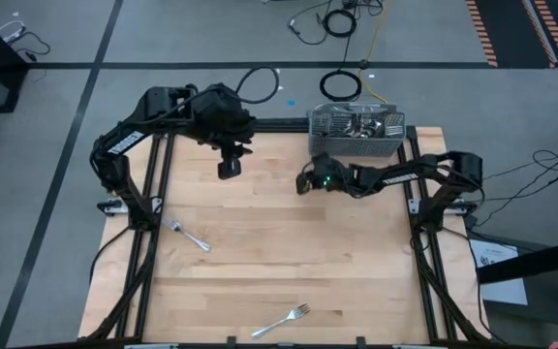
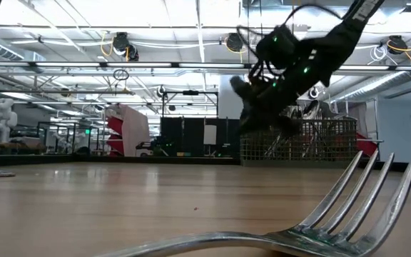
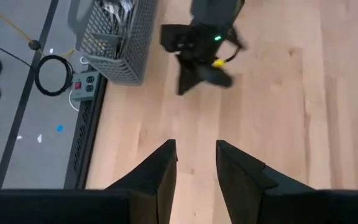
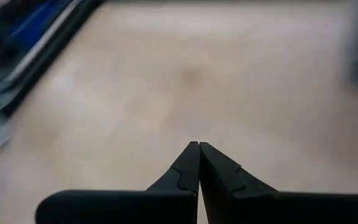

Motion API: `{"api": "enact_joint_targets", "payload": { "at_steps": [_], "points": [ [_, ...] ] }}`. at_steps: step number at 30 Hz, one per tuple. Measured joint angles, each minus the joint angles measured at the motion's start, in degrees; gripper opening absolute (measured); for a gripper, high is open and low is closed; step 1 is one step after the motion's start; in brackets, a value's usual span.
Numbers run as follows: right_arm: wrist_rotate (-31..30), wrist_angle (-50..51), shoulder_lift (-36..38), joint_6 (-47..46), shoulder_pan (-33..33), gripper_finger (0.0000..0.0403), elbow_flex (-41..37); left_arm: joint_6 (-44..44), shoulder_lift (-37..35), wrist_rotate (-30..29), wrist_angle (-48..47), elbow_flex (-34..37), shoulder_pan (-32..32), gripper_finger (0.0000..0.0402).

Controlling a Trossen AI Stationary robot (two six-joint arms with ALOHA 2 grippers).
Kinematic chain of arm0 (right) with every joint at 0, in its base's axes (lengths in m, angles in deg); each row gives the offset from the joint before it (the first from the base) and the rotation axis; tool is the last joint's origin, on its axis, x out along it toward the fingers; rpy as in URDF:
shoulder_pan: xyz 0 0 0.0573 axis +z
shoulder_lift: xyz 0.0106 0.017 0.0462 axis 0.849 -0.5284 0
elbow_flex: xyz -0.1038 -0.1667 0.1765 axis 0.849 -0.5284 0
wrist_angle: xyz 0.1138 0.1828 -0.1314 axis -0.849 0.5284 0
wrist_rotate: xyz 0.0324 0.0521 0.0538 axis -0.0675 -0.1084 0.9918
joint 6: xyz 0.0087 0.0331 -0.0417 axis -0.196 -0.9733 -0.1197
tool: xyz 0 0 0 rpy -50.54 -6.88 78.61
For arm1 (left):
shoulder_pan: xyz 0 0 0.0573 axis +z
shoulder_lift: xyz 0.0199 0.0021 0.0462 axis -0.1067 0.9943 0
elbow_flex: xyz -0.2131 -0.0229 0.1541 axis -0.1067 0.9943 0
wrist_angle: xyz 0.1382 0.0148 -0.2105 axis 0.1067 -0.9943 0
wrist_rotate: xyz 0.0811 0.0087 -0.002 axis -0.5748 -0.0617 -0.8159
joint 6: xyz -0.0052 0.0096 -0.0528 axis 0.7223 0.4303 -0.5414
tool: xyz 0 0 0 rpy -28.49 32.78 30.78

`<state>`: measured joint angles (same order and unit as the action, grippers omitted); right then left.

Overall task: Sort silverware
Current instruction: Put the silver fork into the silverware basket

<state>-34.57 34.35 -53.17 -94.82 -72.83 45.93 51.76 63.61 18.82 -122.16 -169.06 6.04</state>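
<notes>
Two silver forks lie flat on the wooden table: one at the left (image 1: 189, 235), one near the front edge (image 1: 284, 319), which looms large in the low view (image 2: 320, 214). More silverware stands in the grey mesh caddy (image 1: 356, 131) at the far edge. My left gripper (image 1: 229, 167) hangs open and empty above the table's far left part; its fingers show in its wrist view (image 3: 194, 168). My right gripper (image 1: 305, 182) is shut and empty in the air just in front of the caddy; its closed fingers show in its wrist view (image 4: 199, 155).
The caddy (image 3: 114, 37) stands at the table's far right edge, with cables and a power strip (image 3: 84, 86) on the floor behind it. Bare wood lies between the two forks and in the middle of the table (image 1: 279, 252).
</notes>
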Motion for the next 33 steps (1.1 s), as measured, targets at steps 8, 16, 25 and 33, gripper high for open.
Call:
{"api": "enact_joint_targets", "payload": {
  "at_steps": [8,16,25,33],
  "points": [
    [11.2,1.8,11.3,5.0,9.9,0.0,0.0,-7.5,-3.1,2.1,-2.9,3.3,-7.3,0.0121],
    [22.4,2.0,25.0,8.7,17.3,0.0,0.0,-19.2,-8.0,-0.5,-2.1,20.9,-17.0,0.0121],
    [25.0,3.1,32.2,15.9,22.5,0.0,0.0,-16.4,-10.3,-0.2,-0.5,48.8,-26.4,0.0121],
    [25.2,7.7,33.7,16.5,24.4,0.0,0.0,-11.2,-7.0,6.9,5.9,70.4,-25.6,0.0121]
  ]
}}
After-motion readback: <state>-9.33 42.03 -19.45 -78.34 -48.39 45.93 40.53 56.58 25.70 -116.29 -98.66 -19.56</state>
